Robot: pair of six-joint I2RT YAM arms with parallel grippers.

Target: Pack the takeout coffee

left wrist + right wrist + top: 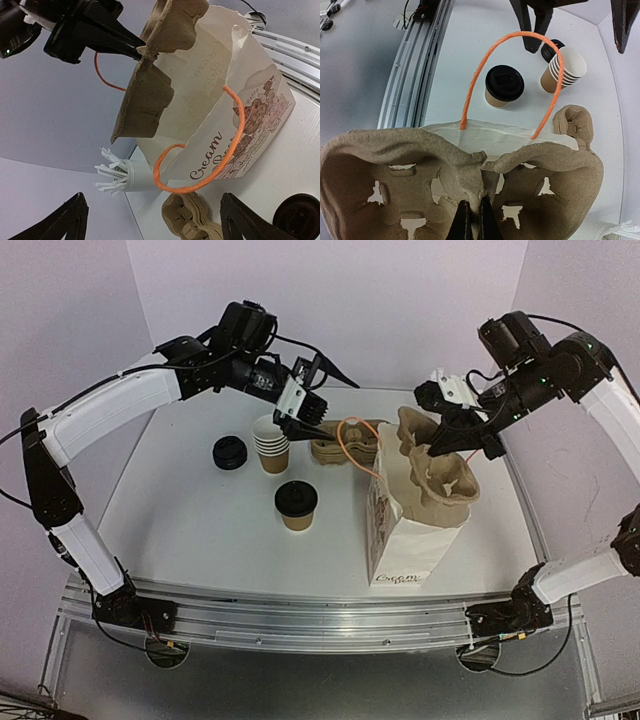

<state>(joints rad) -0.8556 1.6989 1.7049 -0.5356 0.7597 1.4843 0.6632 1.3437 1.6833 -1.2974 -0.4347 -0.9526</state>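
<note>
The white table (190,540) bears six things. The coffee (296,505) stands upright near the middle, lid on. Behind it is a stack of open cups (272,445), with a low stack of black lids (230,452) to its left and nested pulp carriers (340,450) to its right. A paper bag (400,540) stands open on the right side, and a white cup (136,176) of paper sticks is just beside it

Even bright light, soft shadows, fisheye bending at edges.
</note>
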